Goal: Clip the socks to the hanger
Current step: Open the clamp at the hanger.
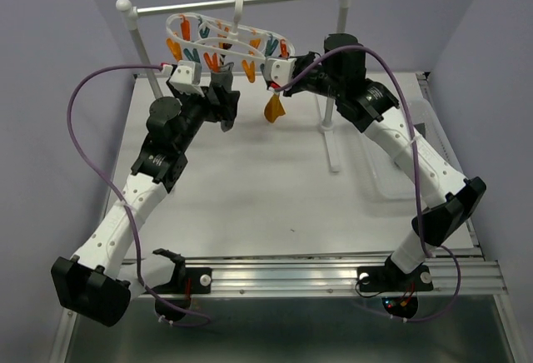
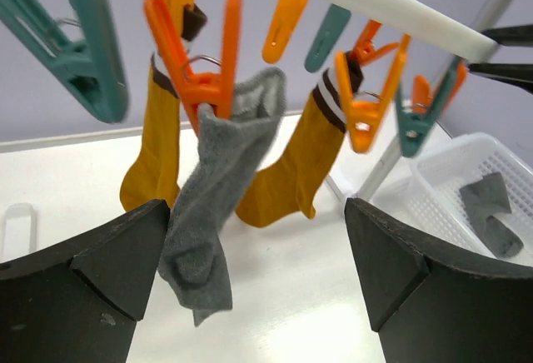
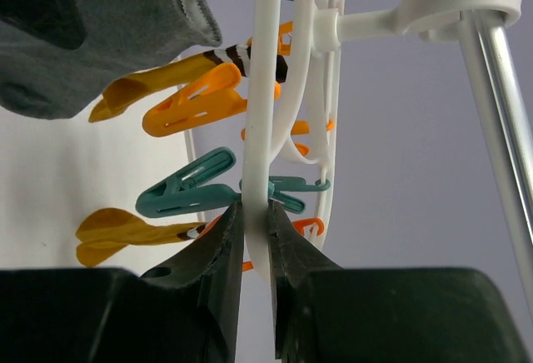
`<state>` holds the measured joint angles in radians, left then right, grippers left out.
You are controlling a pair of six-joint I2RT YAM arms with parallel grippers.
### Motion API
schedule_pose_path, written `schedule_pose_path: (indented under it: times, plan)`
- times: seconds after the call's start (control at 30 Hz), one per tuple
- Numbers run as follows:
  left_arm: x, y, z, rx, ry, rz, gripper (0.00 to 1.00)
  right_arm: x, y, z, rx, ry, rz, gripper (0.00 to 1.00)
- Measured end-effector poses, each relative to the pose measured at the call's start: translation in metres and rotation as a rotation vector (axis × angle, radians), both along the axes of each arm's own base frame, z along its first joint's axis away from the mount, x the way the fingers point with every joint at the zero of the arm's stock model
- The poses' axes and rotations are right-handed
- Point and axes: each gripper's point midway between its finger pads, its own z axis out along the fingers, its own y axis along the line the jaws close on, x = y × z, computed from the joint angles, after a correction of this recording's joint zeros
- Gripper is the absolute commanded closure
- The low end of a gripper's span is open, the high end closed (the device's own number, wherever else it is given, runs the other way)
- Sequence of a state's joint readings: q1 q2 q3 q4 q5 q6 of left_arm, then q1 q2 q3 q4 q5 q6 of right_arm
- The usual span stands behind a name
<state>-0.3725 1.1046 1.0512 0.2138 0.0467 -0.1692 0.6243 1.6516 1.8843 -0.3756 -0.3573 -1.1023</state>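
No text, label, brand, number or sign can be read in any of the three views

I see hanger (image 3: 265, 47) white; clips (image 2: 204, 72) orange and teal; mustard socks (image 2: 287, 176) with dark cuff bands; grey sock (image 2: 208, 213) plain.

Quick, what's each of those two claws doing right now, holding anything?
Left gripper: jaws open, holding nothing.
Right gripper: jaws closed on the white plastic openwork hanger frame.
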Motion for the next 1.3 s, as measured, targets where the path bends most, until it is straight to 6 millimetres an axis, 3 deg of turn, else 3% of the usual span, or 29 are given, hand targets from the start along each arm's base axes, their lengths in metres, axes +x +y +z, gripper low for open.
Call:
schedule_pose_path:
  times: [0.27,0.43,0.83,1.13,1.3]
  plan:
    - [-0.032,-0.038,0.008,0.034,-0.047,-0.198,0.01,-0.001,0.002,-0.002,-0.001,0.01,-0.039,0.91]
    - [-0.037,-0.054,0.002,0.046,-0.066,-0.283,0.01,-0.001,0.0,-0.002,-0.002,0.013,-0.049,0.91]
    - [0.016,-0.085,-0.045,0.063,0.017,-0.313,0.01,-0.004,-0.004,0.003,0.0,0.005,-0.066,0.92]
    - [0.028,-0.079,-0.023,0.001,-0.058,-0.289,0.02,-0.005,-0.006,0.005,0.001,0.003,-0.074,0.92]
    - [0.032,-0.08,-0.007,-0.055,-0.101,-0.292,0.07,-0.004,-0.007,0.005,0.002,0.005,-0.083,0.93]
